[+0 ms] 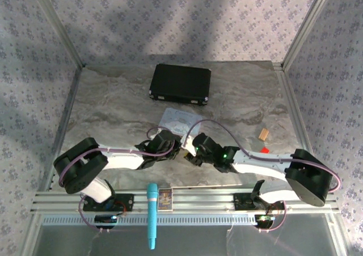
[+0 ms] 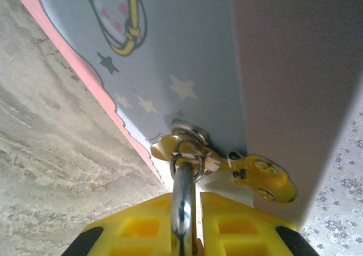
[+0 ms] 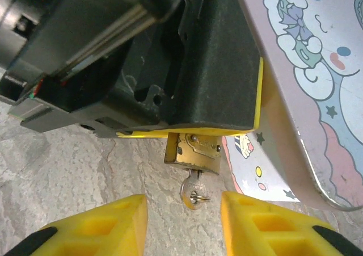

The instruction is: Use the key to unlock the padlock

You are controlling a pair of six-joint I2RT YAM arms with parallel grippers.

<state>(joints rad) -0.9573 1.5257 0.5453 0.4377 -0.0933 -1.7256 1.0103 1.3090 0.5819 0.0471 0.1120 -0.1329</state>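
Right wrist view: the brass padlock (image 3: pixel 193 154) sits just beside the cartoon tin (image 3: pixel 300 85) with the key (image 3: pixel 193 191) stuck in its underside. The right gripper (image 3: pixel 182 216) stands open, one yellow finger on either side of the key, apart from it. Left wrist view: the left gripper (image 2: pixel 190 208) is clamped on the padlock's silvery shackle (image 2: pixel 182 193), which passes through the tin's hasp (image 2: pixel 190 145).

From above and behind the arm bases, my top camera looked down over the whole worktop (image 1: pixel 113 103). My two wrist cameras sat very close in, looking from opposite sides at the padlock (image 3: pixel 195 154) and pastel tin (image 3: pixel 295 68), which both views shared.
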